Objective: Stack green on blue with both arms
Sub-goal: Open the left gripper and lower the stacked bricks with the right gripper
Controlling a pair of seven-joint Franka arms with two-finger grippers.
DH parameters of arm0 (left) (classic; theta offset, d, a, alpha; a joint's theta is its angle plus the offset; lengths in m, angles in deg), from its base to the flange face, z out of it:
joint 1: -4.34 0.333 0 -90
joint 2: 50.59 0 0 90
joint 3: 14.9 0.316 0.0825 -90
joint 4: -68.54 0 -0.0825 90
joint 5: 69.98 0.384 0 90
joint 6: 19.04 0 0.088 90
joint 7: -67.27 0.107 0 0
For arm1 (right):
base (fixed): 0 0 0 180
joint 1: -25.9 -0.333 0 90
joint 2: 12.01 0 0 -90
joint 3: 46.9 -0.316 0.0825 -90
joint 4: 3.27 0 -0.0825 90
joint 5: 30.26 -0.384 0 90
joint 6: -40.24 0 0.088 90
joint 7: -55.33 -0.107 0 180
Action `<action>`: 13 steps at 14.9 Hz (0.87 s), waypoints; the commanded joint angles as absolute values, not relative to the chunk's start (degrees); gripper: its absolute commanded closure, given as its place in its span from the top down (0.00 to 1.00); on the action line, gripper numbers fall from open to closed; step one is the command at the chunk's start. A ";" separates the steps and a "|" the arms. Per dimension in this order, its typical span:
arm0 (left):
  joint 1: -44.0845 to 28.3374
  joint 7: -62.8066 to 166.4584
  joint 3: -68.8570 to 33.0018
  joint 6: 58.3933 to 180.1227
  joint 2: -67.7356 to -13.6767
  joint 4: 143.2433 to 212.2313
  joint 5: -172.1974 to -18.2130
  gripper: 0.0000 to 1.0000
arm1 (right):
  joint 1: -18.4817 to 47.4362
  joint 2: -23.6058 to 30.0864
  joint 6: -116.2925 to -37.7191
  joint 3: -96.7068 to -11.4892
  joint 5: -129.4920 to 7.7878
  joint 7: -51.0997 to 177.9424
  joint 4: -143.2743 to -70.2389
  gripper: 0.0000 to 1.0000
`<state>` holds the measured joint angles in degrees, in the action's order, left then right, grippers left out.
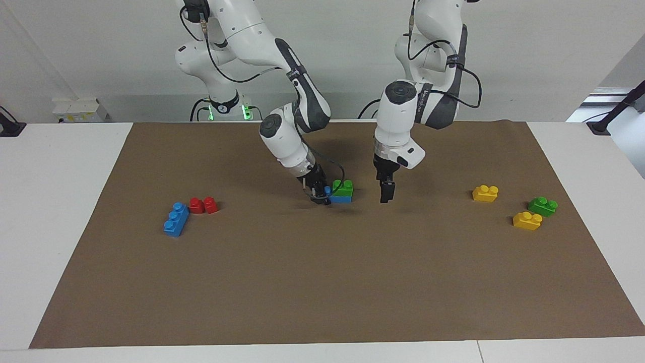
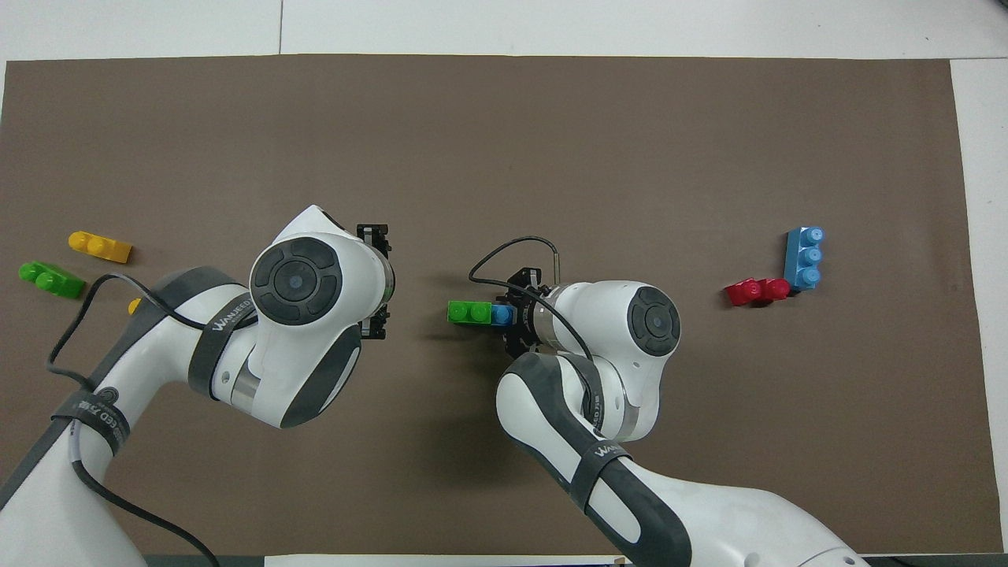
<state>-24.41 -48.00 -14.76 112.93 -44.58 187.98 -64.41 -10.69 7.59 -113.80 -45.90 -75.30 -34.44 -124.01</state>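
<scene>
Your green brick [image 1: 343, 187] sits on the blue brick [image 1: 340, 198] near the middle of the brown mat [image 1: 322, 282], covering the end of the blue toward the left arm and leaving one blue stud bare at the other end. The left end effector [image 1: 386, 193] hangs released over bare mat just beside the stack, holding nothing. The right end effector [image 1: 319, 194] is down at the bare-stud end of the blue brick; you cannot tell whether it grips the brick or only touches it.

Your risk lies there. If the right end effector lifts before it fully lets go, it may drag or tip the stack, and a green brick only loosely seated could pop off. Watch too that the left one, raised beside the stack, does not sweep into it.
</scene>
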 commanded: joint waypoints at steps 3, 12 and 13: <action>-19.75 -35.07 -14.99 110.25 -45.93 187.89 -63.48 1.00 | -6.71 7.50 -112.60 -46.11 -77.11 -32.47 -124.29 0.54; -11.92 -10.28 -15.16 106.84 -46.55 186.15 -63.83 1.00 | 0.75 4.08 -102.51 -45.84 -77.02 -25.89 -124.21 0.61; -11.57 -6.68 -14.99 104.91 -46.55 185.01 -64.00 1.00 | 2.16 2.94 -101.01 -45.84 -76.93 -24.66 -124.12 0.66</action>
